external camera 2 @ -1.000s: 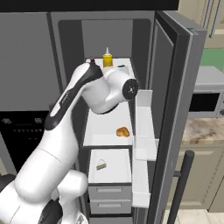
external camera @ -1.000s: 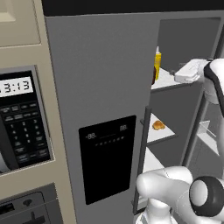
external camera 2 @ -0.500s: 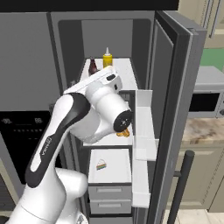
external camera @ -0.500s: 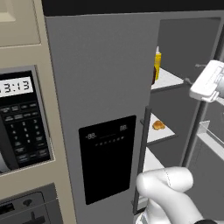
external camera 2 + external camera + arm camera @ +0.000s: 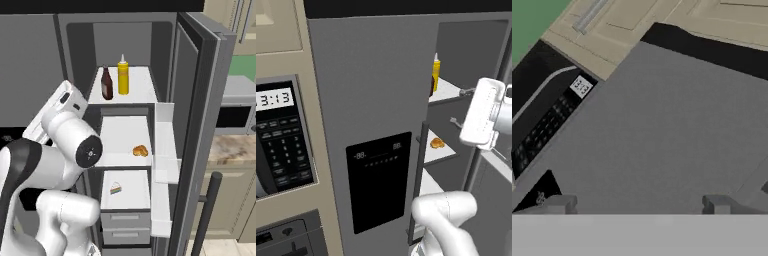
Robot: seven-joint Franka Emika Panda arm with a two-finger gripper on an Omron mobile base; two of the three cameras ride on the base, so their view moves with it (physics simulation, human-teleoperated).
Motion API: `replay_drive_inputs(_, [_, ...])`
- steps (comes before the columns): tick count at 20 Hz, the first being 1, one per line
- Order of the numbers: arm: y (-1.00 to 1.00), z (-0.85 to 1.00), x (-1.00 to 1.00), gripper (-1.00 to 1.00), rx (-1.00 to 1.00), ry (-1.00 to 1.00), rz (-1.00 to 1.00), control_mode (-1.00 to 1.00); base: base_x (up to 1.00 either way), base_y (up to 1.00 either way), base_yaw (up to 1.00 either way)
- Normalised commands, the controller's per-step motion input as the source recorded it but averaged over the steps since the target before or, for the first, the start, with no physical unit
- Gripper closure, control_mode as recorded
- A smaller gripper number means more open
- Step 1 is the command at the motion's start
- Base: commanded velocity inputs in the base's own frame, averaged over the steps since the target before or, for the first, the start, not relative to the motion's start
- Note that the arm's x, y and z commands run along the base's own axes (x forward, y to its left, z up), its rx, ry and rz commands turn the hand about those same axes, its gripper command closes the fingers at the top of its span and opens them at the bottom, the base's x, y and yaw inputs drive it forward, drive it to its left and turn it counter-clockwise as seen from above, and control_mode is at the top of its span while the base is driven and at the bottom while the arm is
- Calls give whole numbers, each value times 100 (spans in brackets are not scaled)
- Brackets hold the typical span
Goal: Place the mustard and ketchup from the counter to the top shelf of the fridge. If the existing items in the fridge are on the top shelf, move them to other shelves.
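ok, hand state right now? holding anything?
Hand: open, fingertips spread wide, nothing between them. The mustard and ketchup stand on the top shelf.

Beige oven column (image 5: 286,150) at left, black microwave-style panel with keypad (image 5: 281,160) (clock digits lit). At right, beige panelled cabinets (image 5: 227,200) under a marbled worktop edge, a second microwave (image 5: 237,107) above it, green wall (image 5: 245,65) behind. Pale floor (image 5: 220,247) shows below. Even, flat light.
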Motion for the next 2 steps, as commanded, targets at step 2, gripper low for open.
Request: replay_drive_inputs(2, [36, 16, -100, -100, -18, -58, 18, -100, 0, 0, 0])
